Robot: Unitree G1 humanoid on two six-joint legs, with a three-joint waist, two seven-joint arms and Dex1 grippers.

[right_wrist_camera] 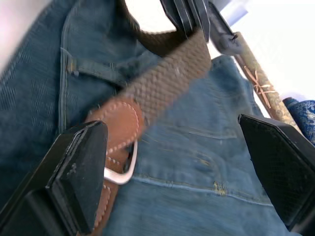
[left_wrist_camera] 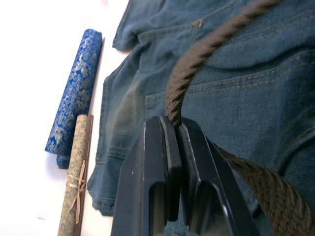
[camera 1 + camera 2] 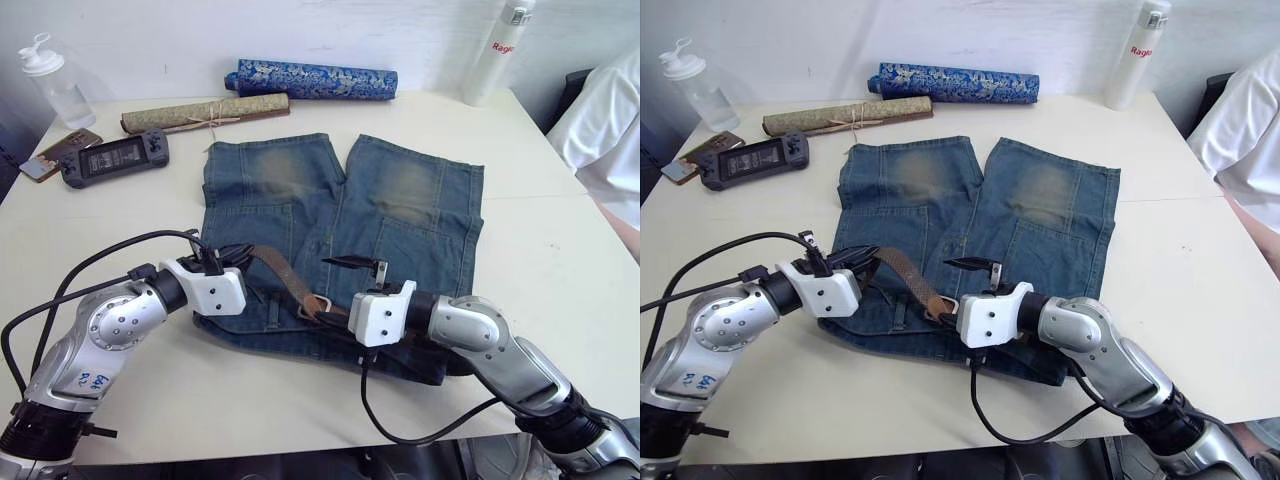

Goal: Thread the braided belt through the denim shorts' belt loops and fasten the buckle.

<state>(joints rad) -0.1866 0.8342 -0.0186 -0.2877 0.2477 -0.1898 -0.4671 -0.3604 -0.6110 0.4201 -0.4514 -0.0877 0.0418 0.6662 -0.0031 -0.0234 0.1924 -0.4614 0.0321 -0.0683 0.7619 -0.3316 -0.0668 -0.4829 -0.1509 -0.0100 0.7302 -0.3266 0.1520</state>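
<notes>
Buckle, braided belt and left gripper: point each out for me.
Buckle (image 1: 123, 169), right wrist view, on the silver frame's corner.
Braided belt (image 1: 167, 73), right wrist view, on the woven strap.
Left gripper (image 2: 176, 129), left wrist view, between the fingertips, shut on the belt.

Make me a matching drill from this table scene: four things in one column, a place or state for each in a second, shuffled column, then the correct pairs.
Things:
1. left end effector
2. right end effector
3. blue patterned roll
4. game console

Places or states:
A. at the table's far edge, behind the olive mat
B. open, above the buckle
C. shut on the braided belt
D. on the table left of the denim shorts

Pairs: 1-C, 2-B, 3-A, 4-D
</notes>
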